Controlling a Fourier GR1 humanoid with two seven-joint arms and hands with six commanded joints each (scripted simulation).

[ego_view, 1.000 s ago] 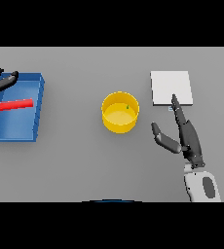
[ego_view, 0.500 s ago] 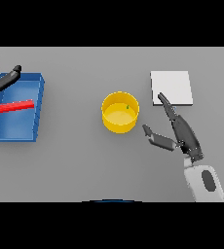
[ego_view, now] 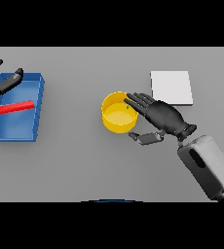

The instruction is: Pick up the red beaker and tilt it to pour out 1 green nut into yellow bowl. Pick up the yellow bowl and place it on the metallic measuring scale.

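Closing on the yellow bowl (ego_view: 119, 113) is the step in hand, judged from how the right hand (ego_view: 163, 117) lies: its fingers (ego_view: 139, 102) are spread and nearly straight, reaching over the bowl's near-right rim, while the thumb (ego_view: 145, 138) sticks out just below and beside the bowl's wall, so the hand is open and holds nothing yet. A small green speck, probably the nut (ego_view: 128, 106), shows inside the bowl just under the fingertips. To do this well, the rim should end up between fingers and thumb, with fingers inside or over the wall and thumb against the outside, before curling, or the bowl may skid away to the hand's left. The metallic scale (ego_view: 171, 87) sits behind the hand, near it and a little to its right, so a short lift and carry should do, keeping the bowl level so the nut stays in. Far off to the left, the left hand (ego_view: 1, 82) hovers open at the blue tray (ego_view: 16, 127), beside the red beaker (ego_view: 13, 107) lying in it.
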